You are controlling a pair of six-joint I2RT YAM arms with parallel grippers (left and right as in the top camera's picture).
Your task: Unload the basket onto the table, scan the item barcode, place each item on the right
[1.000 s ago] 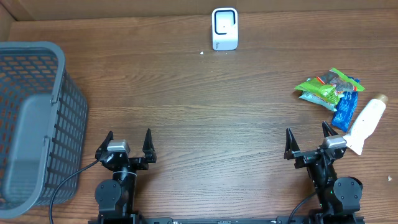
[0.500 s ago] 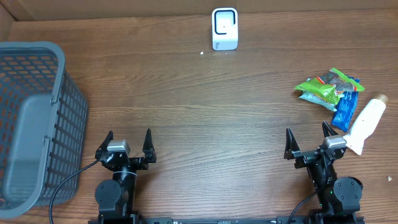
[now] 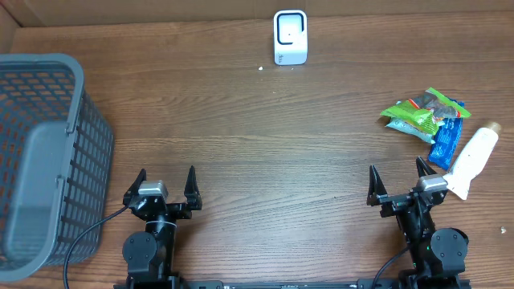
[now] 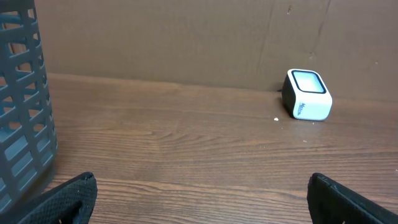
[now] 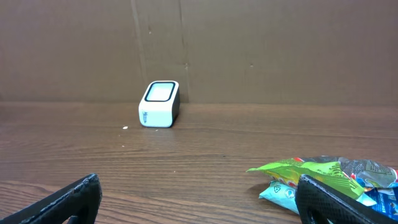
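From overhead, the white scanner [image 3: 290, 37] stands at the far edge of the table [image 3: 257, 136], its dark-framed window facing up. The items lie well to the right of the scanner and nearer the arms: a crumpled green packet [image 3: 422, 111], a blue packet [image 3: 446, 143] touching its near side, and a white bottle [image 3: 472, 160] with a tan cap lying flat just beside the blue one. No print on them can be read. A grey basket [image 3: 40, 60] sits far left of the scanner. The left gripper [image 3: 166, 178] and right gripper [image 3: 396, 172] both stand spread wide and empty. The right one is just beside the bottle's base, the left one well apart from every item.

In the left wrist view, the scanner [image 4: 306, 94] sits ahead and to the right, small lettering on its side too fine to read. The basket [image 4: 22, 106] fills the left edge. Both fingers [image 4: 68, 198] are parted, with nothing between them.

In the right wrist view, the scanner [image 5: 159, 104] stands ahead and left against a brown wall [image 5: 280, 50]. The green packet [image 5: 305, 169] and the blue packet [image 5: 385, 196] lie right of it, close by the right finger [image 5: 345, 202].
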